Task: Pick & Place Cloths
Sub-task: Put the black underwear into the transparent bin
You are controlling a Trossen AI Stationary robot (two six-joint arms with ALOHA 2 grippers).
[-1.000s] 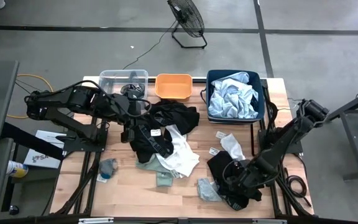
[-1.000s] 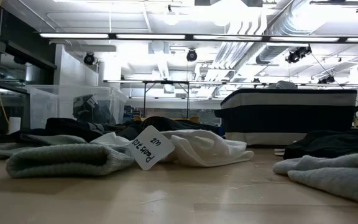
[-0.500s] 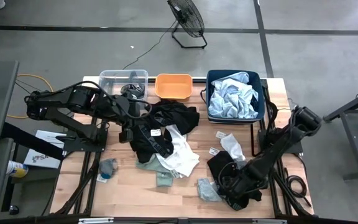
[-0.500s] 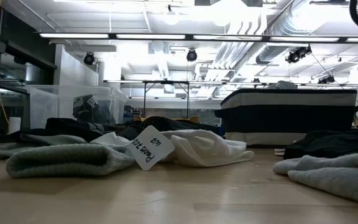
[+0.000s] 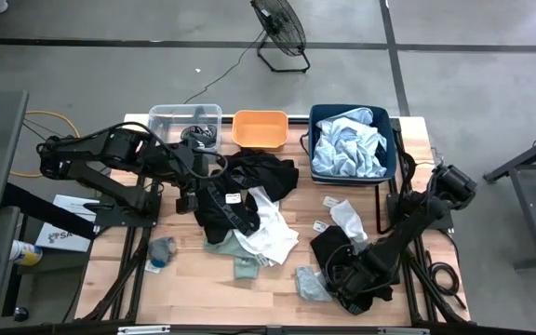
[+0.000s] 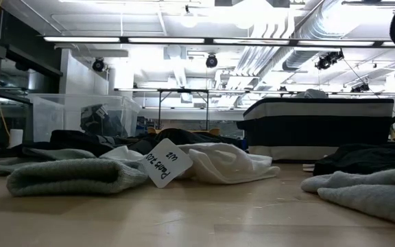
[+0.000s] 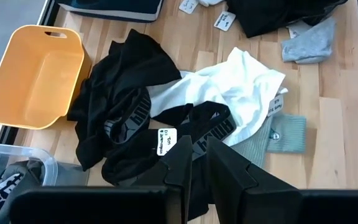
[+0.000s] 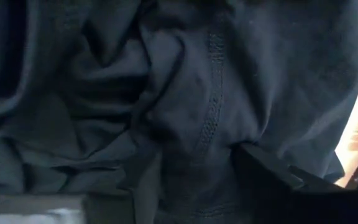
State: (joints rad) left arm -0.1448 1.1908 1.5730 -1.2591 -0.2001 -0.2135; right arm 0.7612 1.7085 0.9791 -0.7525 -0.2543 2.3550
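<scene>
A crumpled black cloth (image 5: 328,247) lies near the table's front right, and my right gripper (image 5: 347,282) is down in it, open, a ridge of dark fabric (image 8: 194,134) between its fingers. At the table's middle, black cloths (image 5: 249,181) lie heaped partly over a white cloth (image 5: 270,234). My left gripper (image 7: 197,158) hovers shut above that heap's left side and holds nothing. Small grey-green pieces (image 5: 163,249) (image 5: 310,282) lie flat on the wood. Pale blue cloths (image 5: 347,144) fill the navy bin (image 5: 395,140). My right gripper comes from above, pointing steeply down, and both fingers (image 8: 263,174) are sunk into the black cloth's folds. A stitched ridge of the fabric (image 8: 210,124) stands between them. The cloth lies on the table, bunched and slack.
A clear bin (image 5: 184,119) with dark cloth inside and an orange bin (image 5: 261,128) stand at the far edge beside the navy bin. Paper tags (image 5: 330,201) lie on the wood. Bare table shows at the near left (image 5: 189,293).
My right gripper has sunk down into the black cloth at the near right, its arm folding lower toward the table. The cloths on the table have kept their places.
</scene>
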